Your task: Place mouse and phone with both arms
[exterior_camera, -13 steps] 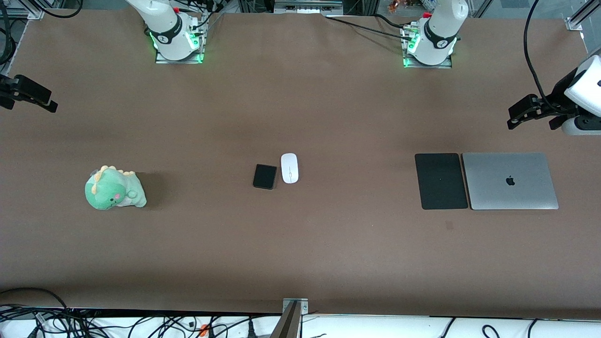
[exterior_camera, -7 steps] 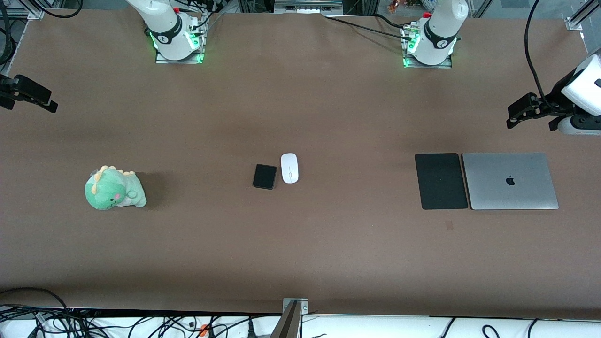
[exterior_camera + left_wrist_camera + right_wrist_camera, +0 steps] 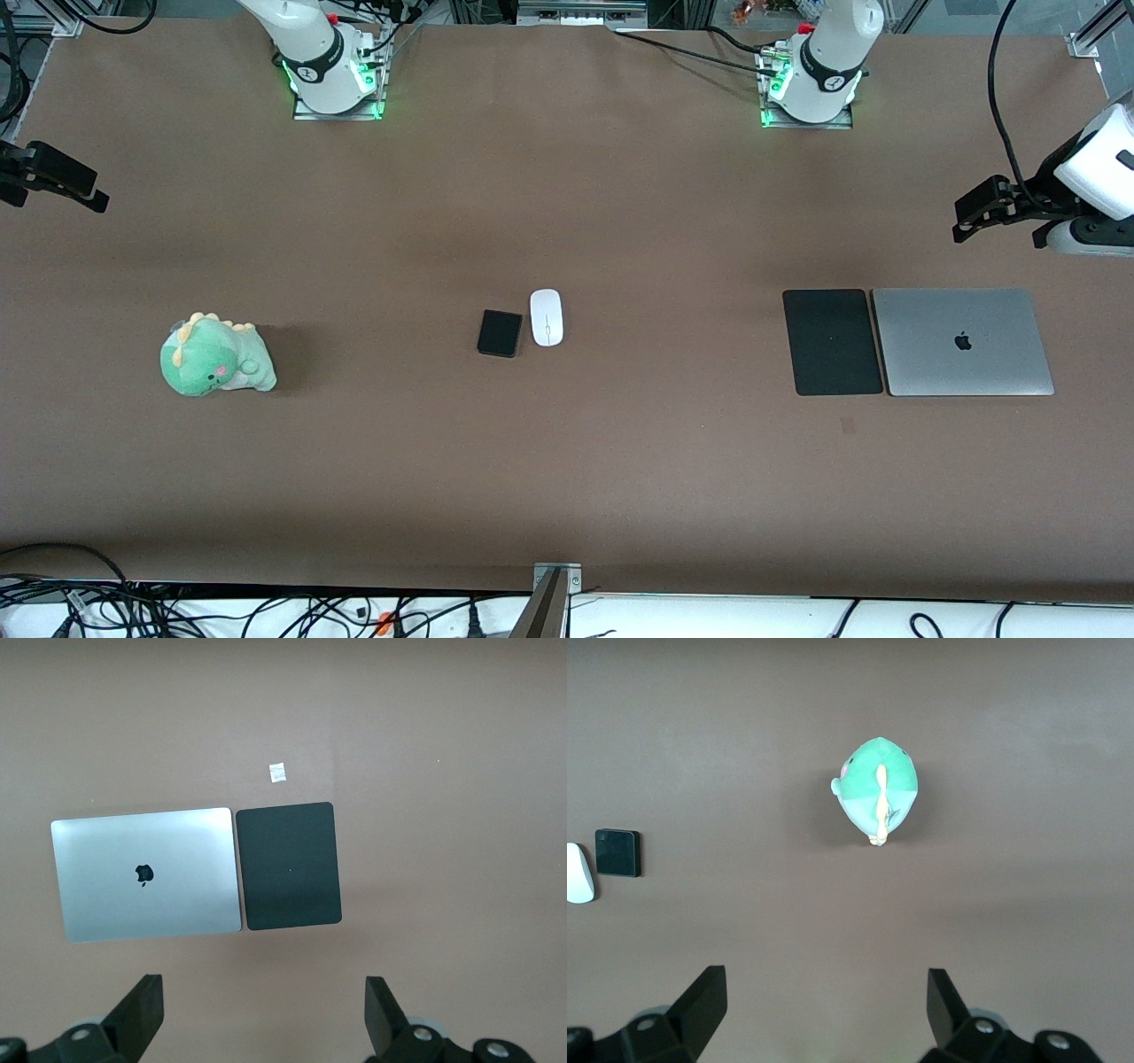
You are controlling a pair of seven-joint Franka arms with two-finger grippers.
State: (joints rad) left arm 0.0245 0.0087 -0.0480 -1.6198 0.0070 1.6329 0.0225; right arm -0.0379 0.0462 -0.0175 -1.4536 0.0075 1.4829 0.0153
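Phone (image 3: 500, 333) beside mouse (image 3: 547, 317), mid-table; plush (image 3: 215, 356), pad (image 3: 831, 342), laptop (image 3: 962, 341) apart; both jaws wide.

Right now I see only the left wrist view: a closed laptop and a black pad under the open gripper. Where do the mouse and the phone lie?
Observer: The mouse lies mid-table, close beside the phone, which is on the side toward the right arm's end.
Operator: Is anything else on the table that I cannot see?
Observer: Yes, a green plush dinosaur sits toward the right arm's end.
Operator: And what is the other arm doing?
Observer: The right gripper hangs open and holds nothing, over the table at the right arm's end.
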